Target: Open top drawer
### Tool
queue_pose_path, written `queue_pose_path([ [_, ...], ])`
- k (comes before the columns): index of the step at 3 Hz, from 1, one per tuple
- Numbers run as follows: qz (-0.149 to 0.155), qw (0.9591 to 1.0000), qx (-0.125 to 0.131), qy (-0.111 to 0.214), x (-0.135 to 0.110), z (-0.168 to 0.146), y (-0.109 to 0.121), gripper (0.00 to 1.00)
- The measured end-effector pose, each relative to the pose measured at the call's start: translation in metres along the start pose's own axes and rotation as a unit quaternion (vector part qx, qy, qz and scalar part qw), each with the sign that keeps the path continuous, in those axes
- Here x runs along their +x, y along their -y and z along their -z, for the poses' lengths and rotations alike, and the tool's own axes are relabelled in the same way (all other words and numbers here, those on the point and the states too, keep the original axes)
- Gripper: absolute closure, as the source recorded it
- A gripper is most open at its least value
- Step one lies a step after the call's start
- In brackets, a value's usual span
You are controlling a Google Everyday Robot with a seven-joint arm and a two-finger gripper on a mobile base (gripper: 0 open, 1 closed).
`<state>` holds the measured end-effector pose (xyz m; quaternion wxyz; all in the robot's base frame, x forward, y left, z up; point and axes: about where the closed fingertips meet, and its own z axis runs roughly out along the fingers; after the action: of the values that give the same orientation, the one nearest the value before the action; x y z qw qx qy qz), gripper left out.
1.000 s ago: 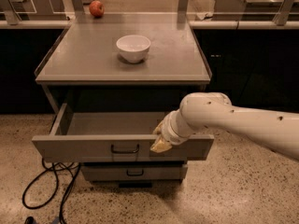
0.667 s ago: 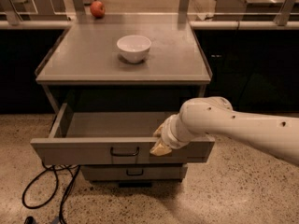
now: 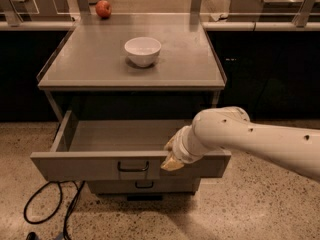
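The top drawer (image 3: 90,166) is a wide grey metal drawer, pulled far out from under the grey cabinet top (image 3: 100,64). Its inside looks empty. A small black wire handle (image 3: 133,167) sits at the middle of its front. My gripper (image 3: 171,160) is at the drawer's front edge, right of the handle, at the end of my white arm (image 3: 250,139), which comes in from the right. The arm's wrist hides most of the gripper. A narrower grey drawer (image 3: 142,186) with a similar black handle sits shut below.
A white bowl (image 3: 142,50) stands on the cabinet top. A red apple (image 3: 103,8) lies at the back left of the cabinet top. A black cable (image 3: 47,206) loops on the speckled floor at the lower left. Dark cabinets flank the unit.
The top drawer has come a little further out toward the camera, and my gripper has moved with its front edge.
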<state>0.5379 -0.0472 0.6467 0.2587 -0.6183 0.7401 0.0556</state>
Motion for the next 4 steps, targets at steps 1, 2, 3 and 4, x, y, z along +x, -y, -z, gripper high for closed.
queue_pose_path([
  [1,0.0,1.0,0.0,0.0,-0.001,0.002,0.001,1.0],
  [2,-0.003,1.0,0.002,-0.004,0.001,0.003,-0.008,1.0],
  [3,-0.003,1.0,0.002,-0.004,0.0,0.004,-0.008,1.0],
  [4,-0.005,1.0,0.004,-0.006,0.002,0.005,-0.017,1.0],
])
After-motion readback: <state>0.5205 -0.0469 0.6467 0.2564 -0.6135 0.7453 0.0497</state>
